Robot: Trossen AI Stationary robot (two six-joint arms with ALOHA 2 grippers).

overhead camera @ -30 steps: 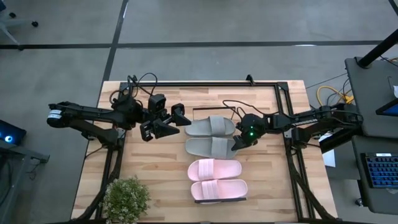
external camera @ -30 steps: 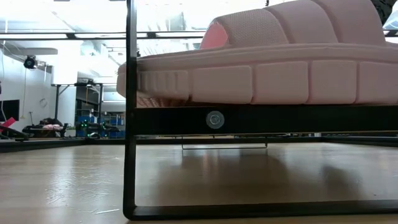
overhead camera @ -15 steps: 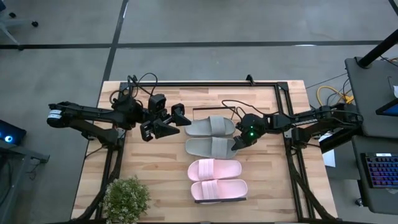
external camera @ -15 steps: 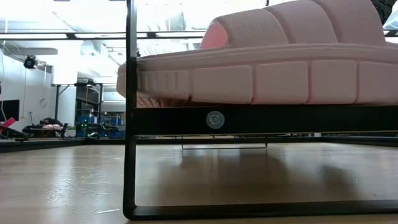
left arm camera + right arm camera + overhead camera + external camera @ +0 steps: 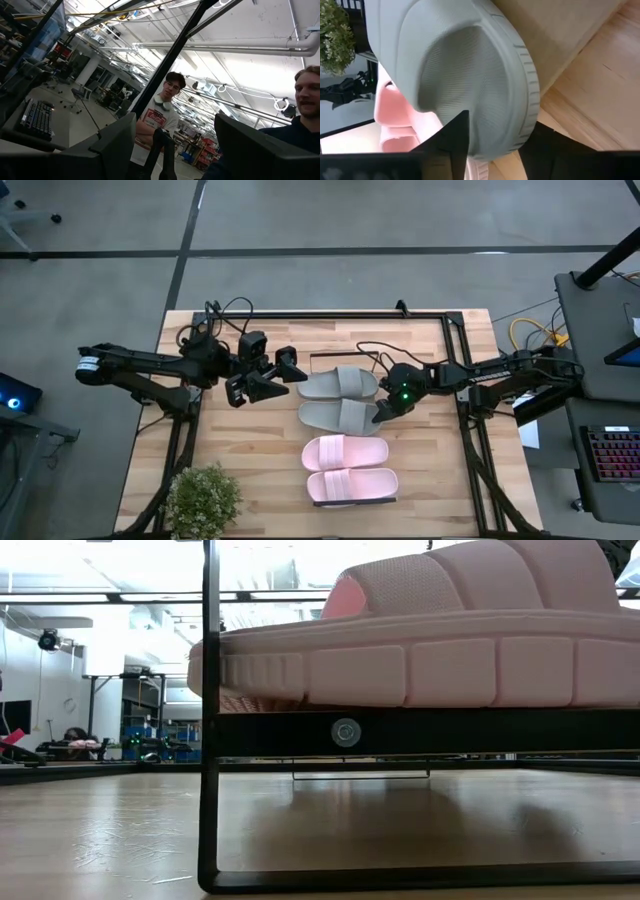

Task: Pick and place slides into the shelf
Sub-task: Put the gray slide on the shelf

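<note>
Little has moved over the last sec. All four slides sit on the shelf [image 5: 352, 502]: grey pair [image 5: 340, 400], pink pair [image 5: 350, 470]. Right gripper [image 5: 385, 408] at the grey toe, prob. letting go; can't tell for sure. Left gripper [image 5: 262, 380] spread wide, empty, beside the shelf. Task looks near done.

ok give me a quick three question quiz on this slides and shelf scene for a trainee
1. True or false: all four slides lie in a row on the shelf.
2. Which slide is the right gripper at? A) near pink slide B) the grey slide next to the pink pair C) far grey slide
3. Fill in: the left gripper is off the slides, fingers ____.

Key: 1 true. 2 B. 3 open.
</note>
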